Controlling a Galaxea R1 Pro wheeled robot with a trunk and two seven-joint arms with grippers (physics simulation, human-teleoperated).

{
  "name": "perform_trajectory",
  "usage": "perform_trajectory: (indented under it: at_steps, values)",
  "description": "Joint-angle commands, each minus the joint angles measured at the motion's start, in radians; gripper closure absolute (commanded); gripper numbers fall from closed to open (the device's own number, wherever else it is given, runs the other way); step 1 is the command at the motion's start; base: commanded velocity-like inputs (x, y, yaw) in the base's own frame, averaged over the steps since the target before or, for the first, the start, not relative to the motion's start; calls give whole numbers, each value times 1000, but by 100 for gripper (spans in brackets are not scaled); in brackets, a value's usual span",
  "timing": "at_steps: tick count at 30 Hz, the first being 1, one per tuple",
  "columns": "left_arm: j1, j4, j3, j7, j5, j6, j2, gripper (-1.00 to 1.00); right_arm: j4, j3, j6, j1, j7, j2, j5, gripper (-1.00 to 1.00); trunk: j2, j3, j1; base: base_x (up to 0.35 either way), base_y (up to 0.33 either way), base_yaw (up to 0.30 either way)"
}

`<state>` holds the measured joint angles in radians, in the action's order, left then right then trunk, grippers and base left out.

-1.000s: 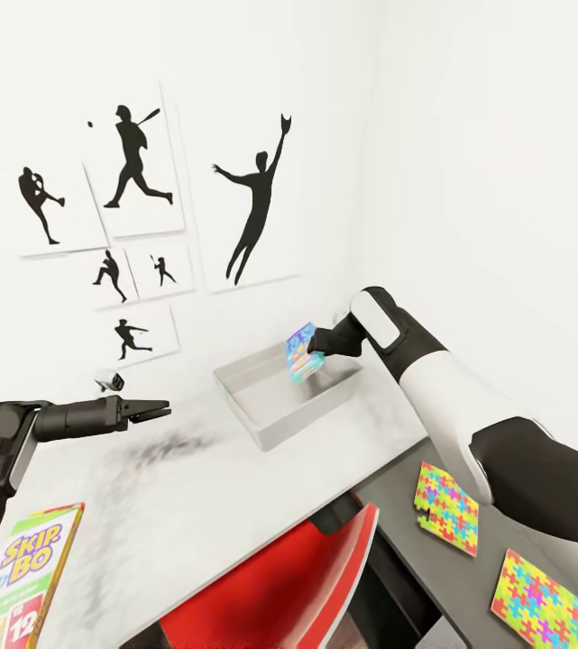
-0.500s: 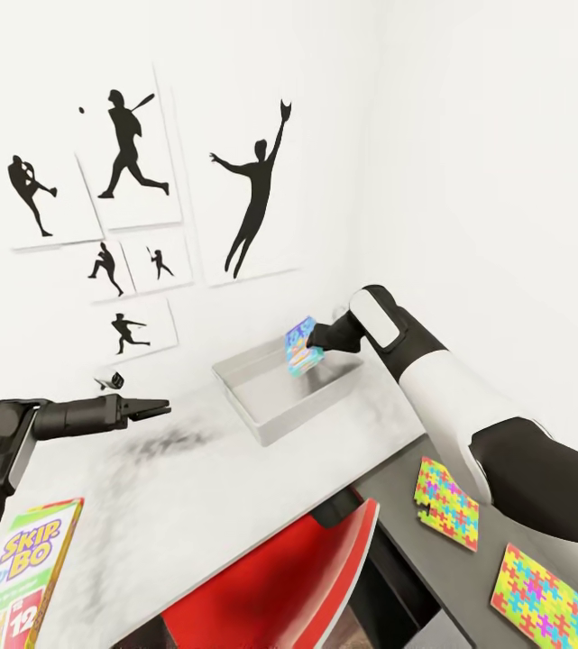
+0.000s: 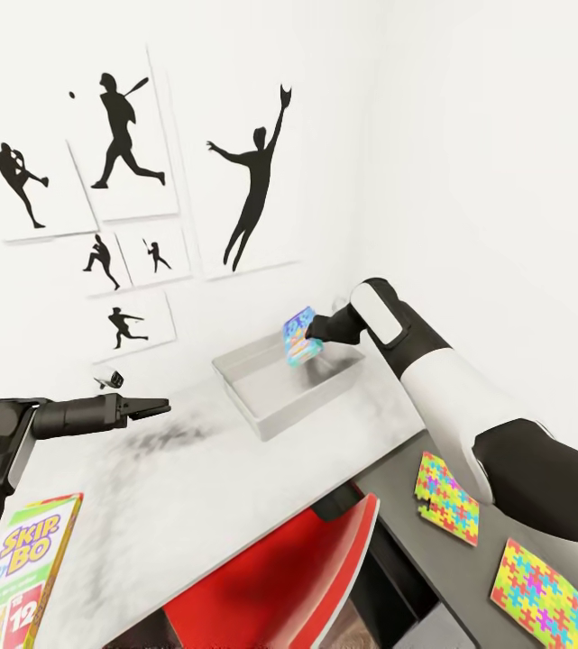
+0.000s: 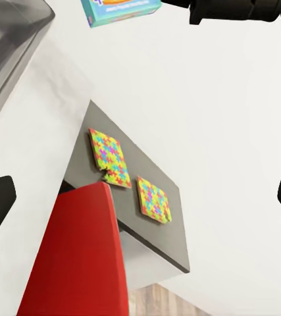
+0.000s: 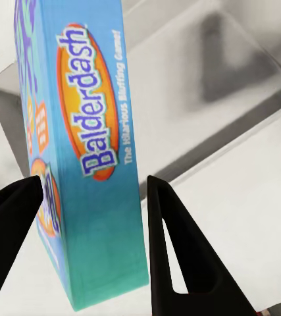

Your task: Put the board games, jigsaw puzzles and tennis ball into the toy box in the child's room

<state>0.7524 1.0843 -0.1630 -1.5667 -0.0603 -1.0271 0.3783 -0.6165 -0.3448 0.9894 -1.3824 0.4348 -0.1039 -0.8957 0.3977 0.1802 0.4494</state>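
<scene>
Head view has the right gripper (image 3: 314, 333) clamped on the Balderdash box (image 3: 299, 335), held on edge above the toy box (image 3: 270, 416), over its far side. From the box, the bin's hollow lies straight below. Left gripper (image 3: 149, 406) hangs empty, fingers apart, well away from the toy box.

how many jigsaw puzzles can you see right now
2, both flat on the dark grey table past the red chair: the nearer jigsaw puzzle and the farther jigsaw puzzle, partly covered by the right arm. Others may be out of frame.
</scene>
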Motion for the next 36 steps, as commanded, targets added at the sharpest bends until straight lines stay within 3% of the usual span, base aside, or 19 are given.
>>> perform_trajectory:
  at_steps: [1, 8, 17, 36]
  values:
    - [1, 0, 0, -4, 1, -10, 0, -100, -2, -3, 1, -1, 10, 0, -10, 100, 2, 4, 1, 0, 0, 0]
    - [1, 1, 0, -4, 1, -10, 0, -100, -3, -3, 2, -2, 10, -5, 1, 100, 2, 15, 1, 0, 0, 0]
    - [1, 2, 0, -4, 3, -9, 0, -100, -2, -8, 14, -39, 10, -26, 131, 100, 2, 30, 1, 0, 0, 0]
    - [1, 10, 1, -4, 4, -8, 1, -100, -3, -11, 18, -69, 10, -58, 145, 100, 2, 61, 1, 0, 0, 0]
